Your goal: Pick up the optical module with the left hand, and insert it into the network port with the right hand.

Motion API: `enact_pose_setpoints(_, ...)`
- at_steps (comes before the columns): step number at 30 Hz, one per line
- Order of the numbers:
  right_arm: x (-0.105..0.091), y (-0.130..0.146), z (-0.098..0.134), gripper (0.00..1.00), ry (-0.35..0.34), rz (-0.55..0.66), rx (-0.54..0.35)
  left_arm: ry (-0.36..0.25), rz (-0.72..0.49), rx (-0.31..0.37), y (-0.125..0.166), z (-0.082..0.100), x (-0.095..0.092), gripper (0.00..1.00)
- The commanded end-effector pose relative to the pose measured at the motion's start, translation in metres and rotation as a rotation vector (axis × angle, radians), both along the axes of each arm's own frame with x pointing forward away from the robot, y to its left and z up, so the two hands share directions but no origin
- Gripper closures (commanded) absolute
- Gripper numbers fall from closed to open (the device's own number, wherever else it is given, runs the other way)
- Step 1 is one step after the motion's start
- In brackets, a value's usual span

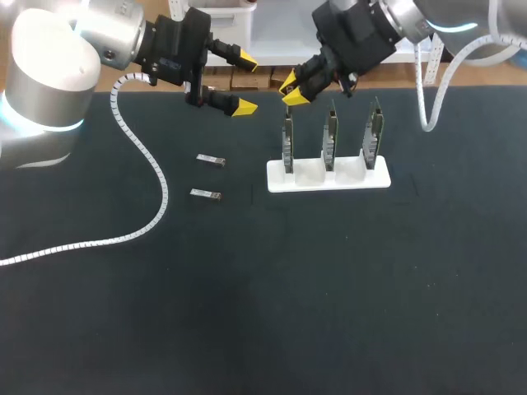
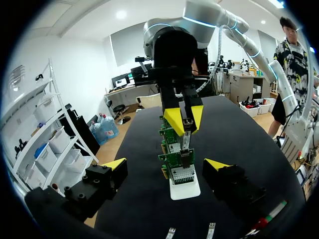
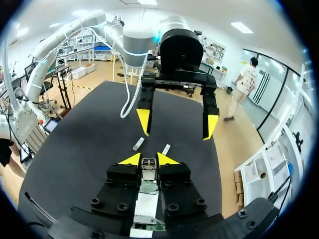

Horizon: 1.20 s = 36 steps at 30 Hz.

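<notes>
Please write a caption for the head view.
Right tool holds an optical module above the leftmost board; left tool open.

Two small silver optical modules (image 1: 211,160) lie flat on the dark mat, well left of the white stand (image 1: 328,179), slightly apart from each other. Three green port boards (image 1: 329,141) stand upright in the stand. Seemingly a third module (image 3: 148,167) hangs just over the stand's leftmost board (image 1: 287,145).
</notes>
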State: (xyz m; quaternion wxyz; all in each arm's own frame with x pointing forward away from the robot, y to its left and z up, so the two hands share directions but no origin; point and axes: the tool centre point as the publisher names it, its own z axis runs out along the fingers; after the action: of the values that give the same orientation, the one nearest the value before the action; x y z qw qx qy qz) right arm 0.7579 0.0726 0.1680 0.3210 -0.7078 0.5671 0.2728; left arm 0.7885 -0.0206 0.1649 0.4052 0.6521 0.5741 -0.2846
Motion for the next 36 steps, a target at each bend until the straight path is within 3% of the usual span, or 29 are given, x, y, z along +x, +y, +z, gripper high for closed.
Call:
enact_pose_setpoints(1, -0.0022, 0.0014, 0.0009, 1.00, -0.008, -0.011, -0.003, 0.003, -0.003, 0.005, -0.0004, 0.0004, 0.0018, 0.00)
enact_pose_setpoints(36, -0.0045, 0.0033, -0.0025, 1.00, 0.003, -0.037, 0.025, 0.003, -0.003, 0.005, -0.0004, 0.0004, 0.0018, 0.00)
